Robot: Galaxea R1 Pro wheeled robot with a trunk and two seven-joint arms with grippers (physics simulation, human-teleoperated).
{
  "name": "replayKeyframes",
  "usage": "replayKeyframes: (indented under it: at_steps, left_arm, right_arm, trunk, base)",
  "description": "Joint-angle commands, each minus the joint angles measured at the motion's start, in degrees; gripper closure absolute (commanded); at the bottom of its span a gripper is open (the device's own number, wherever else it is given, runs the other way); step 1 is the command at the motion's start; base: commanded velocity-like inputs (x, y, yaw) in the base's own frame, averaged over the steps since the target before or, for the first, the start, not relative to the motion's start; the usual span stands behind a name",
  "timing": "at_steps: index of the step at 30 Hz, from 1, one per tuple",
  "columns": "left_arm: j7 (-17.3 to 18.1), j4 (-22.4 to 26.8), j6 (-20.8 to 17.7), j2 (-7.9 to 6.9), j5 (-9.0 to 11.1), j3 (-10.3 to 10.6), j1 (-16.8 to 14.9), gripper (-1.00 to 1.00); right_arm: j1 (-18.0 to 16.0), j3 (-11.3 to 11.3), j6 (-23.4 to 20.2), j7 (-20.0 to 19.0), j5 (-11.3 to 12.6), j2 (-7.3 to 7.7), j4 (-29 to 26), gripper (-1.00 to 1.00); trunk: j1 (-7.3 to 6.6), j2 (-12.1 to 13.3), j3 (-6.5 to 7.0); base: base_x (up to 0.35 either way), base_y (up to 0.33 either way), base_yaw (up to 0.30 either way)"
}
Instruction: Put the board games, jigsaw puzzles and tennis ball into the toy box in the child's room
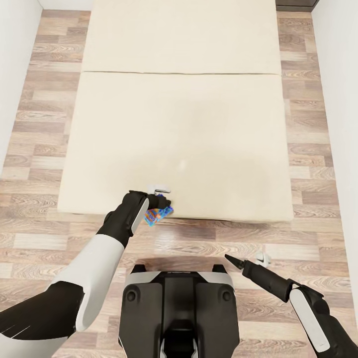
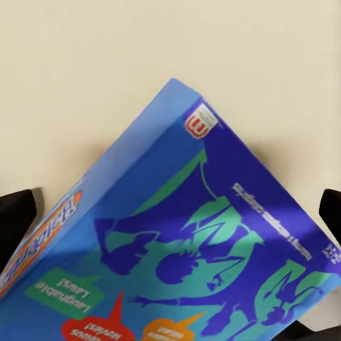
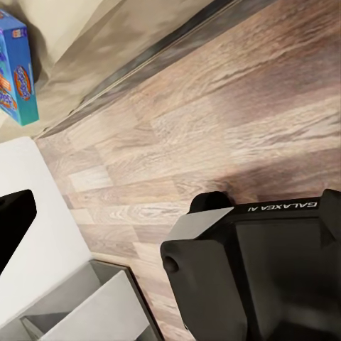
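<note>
A blue board game (image 1: 156, 214) box with green and orange print hangs at the near edge of the bed (image 1: 179, 119), partly out over the floor. My left gripper (image 1: 160, 205) is open around it. In the left wrist view the box (image 2: 199, 241) lies tilted between the dark fingers (image 2: 18, 213) with the beige mattress behind it. My right gripper (image 1: 247, 259) hovers open over the wood floor to the right of my base, holding nothing. The right wrist view catches the same box (image 3: 15, 67) at the bed's edge.
The beige mattress stretches away ahead, with a seam (image 1: 179, 73) across it. Strips of wood-plank floor (image 1: 44, 124) run along both sides, bounded by white walls (image 1: 15, 59). My dark base (image 1: 178, 303) stands just short of the bed's foot.
</note>
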State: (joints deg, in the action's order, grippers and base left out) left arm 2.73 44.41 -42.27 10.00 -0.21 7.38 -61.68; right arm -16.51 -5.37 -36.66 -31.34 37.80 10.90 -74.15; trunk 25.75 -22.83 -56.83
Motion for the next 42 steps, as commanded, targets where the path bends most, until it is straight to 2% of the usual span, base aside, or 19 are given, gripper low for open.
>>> replayKeyframes:
  at_steps: [1, 26, 38, 42]
  left_arm:
    - [0.1, 0.1, -0.3, 0.00, -0.1, 0.0, 0.0, -1.00]
    - [0.2, 0.2, -0.2, 0.00, -0.1, -0.6, 0.0, -1.00]
    - [0.3, 3.8, -0.4, 0.00, -0.1, -1.0, 0.0, -1.00]
    - [0.5, 5.1, -0.8, -1.14, 0.2, -1.0, 0.0, -1.00]
  right_arm:
    - [0.0, -0.1, -0.4, 0.0, 0.3, 0.00, 0.0, -1.00]
    - [0.0, -0.1, -0.5, 0.0, 0.3, 0.00, 0.0, -1.00]
    - [0.0, -0.1, -0.5, 0.0, 0.3, 0.00, 0.0, -1.00]
    - [0.0, -0.1, -0.5, 0.0, 0.3, 0.00, 0.0, -1.00]
  trunk:
    - [0.03, -0.1, -0.06]
    - [0.03, -0.1, -0.06]
    - [0.03, -0.1, -0.06]
    - [0.03, -0.1, -0.06]
  base:
    - [-0.002, 0.000, 0.000]
    - [0.000, 0.000, 0.000]
    - [0.000, 0.000, 0.000]
    - [0.000, 0.000, 0.000]
